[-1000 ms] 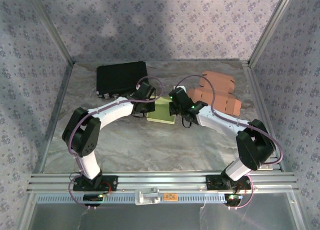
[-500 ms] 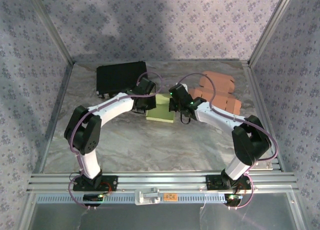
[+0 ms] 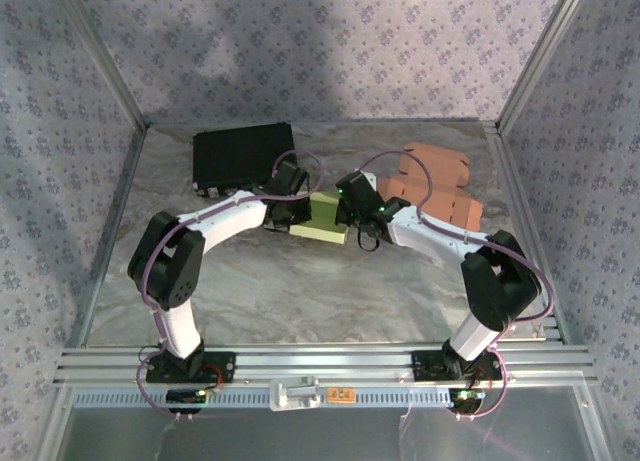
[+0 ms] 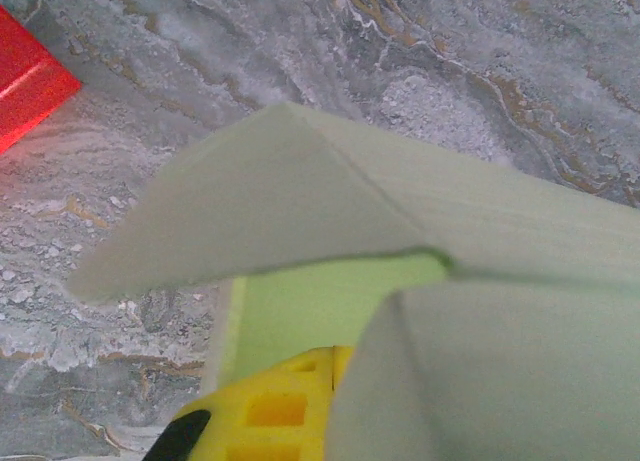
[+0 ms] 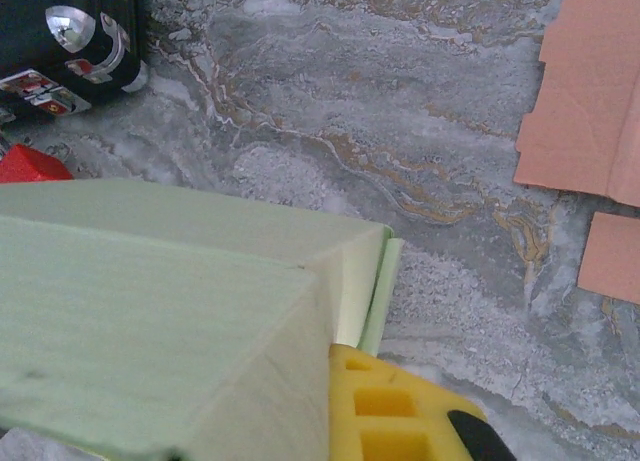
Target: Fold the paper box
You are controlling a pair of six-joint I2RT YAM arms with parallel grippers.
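The light green paper box (image 3: 323, 219) lies mid-table between both arms. My left gripper (image 3: 291, 212) is at its left side and my right gripper (image 3: 351, 217) at its right side. In the left wrist view a raised flap and walls of the box (image 4: 300, 191) hang over my shut yellow fingers (image 4: 290, 406), which sit inside against the green panel. In the right wrist view the box (image 5: 150, 281) has a folded corner, and one yellow finger (image 5: 400, 411) presses at the wall's outer edge; the other finger is hidden behind the wall.
A black case (image 3: 243, 153) stands at the back left, close behind the left gripper. Flat orange-brown cardboard blanks (image 3: 440, 186) lie at the back right. A small red object (image 4: 25, 81) sits beside the case. Metal frame rails border the marble table (image 3: 300, 291).
The right arm has reached further left towards the box and the left gripper has shifted slightly. The green surface showing between the two grippers has become narrower.
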